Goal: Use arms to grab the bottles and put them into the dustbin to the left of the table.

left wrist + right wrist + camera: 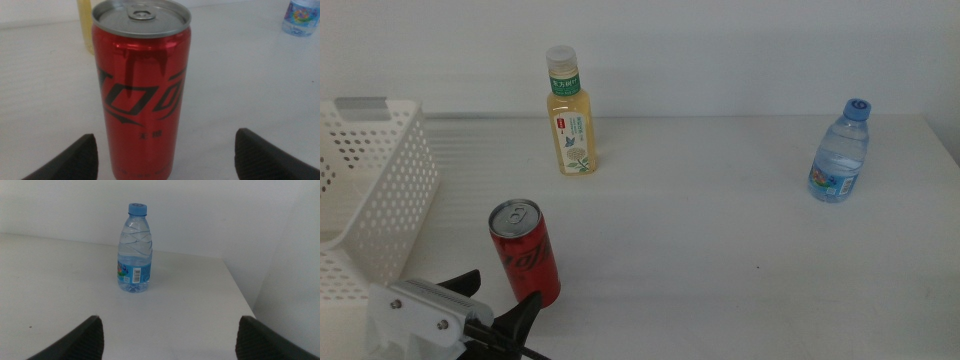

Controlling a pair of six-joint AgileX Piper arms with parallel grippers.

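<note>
White tabletop (720, 260) fills the scene, matte and bare except for four containers, with a plain pale wall behind it. At about nine o'clock in the middle view stands the dustbin (380, 190), a white perforated basket whose rim rises above the can. The red soda can (525, 252) stands upright at about seven o'clock, near the basket but not touching it. The yellow-drink bottle (570, 112) stands upright at about eleven o'clock near the table's far edge, and the water bottle (840, 152) stands at about two o'clock, well apart from the others.

The step in hand looks like the approach to the can. The left gripper (495, 305) sits at the bottom edge just in front of the can, released wide: in its wrist view both jaws stand clear on either side of the can (141, 90) and touch nothing. To grasp well, it should advance until the can sits deep between the jaws, centre it (it currently sits nearer one jaw), then close around mid-height so the slim, smooth can neither tips nor slips. Lifting above the basket rim before swinging toward nine o'clock would avoid clipping the basket.

The right gripper (170, 340) waits, also spread open and empty, facing the water bottle (135, 250) from some way off.
</note>
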